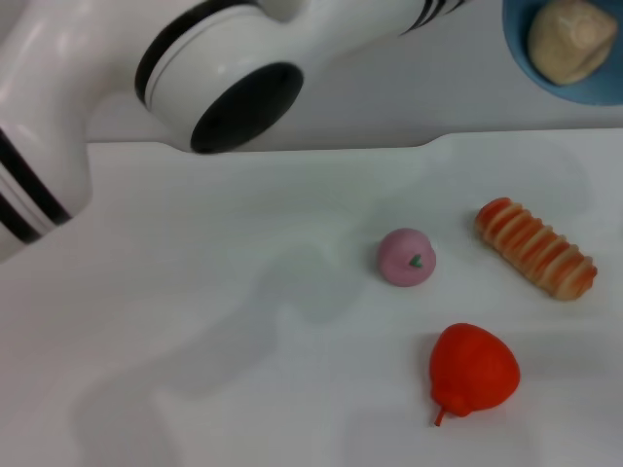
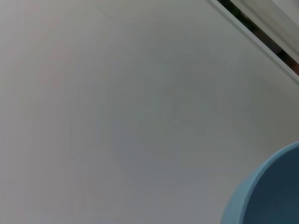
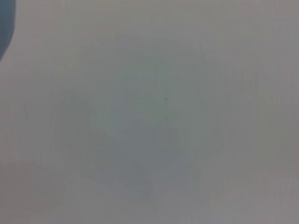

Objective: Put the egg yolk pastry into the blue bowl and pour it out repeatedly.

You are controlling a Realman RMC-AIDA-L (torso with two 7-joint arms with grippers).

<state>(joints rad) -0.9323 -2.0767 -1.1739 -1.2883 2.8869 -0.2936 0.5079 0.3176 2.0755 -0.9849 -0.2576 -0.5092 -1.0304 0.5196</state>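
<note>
The blue bowl point(image 1: 517, 51) shows at the top right corner of the head view, cut off by the frame. Inside it lies the egg yolk pastry point(image 1: 570, 39), a pale beige lump. My left arm point(image 1: 224, 73) reaches from the left across the top of the head view toward the bowl, and its gripper is out of frame. In the left wrist view, part of the blue bowl's rim point(image 2: 268, 193) shows against the grey-white wall. A blue sliver point(image 3: 5, 28) sits at the edge of the right wrist view. Neither gripper's fingers show in any view.
On the white table point(image 1: 195, 321) lie a pink ball with a green mark point(image 1: 406, 257), an orange-and-cream striped bread roll point(image 1: 535, 248) and a red fruit with a stem point(image 1: 474, 371). The table's far edge point(image 1: 321, 147) runs behind them.
</note>
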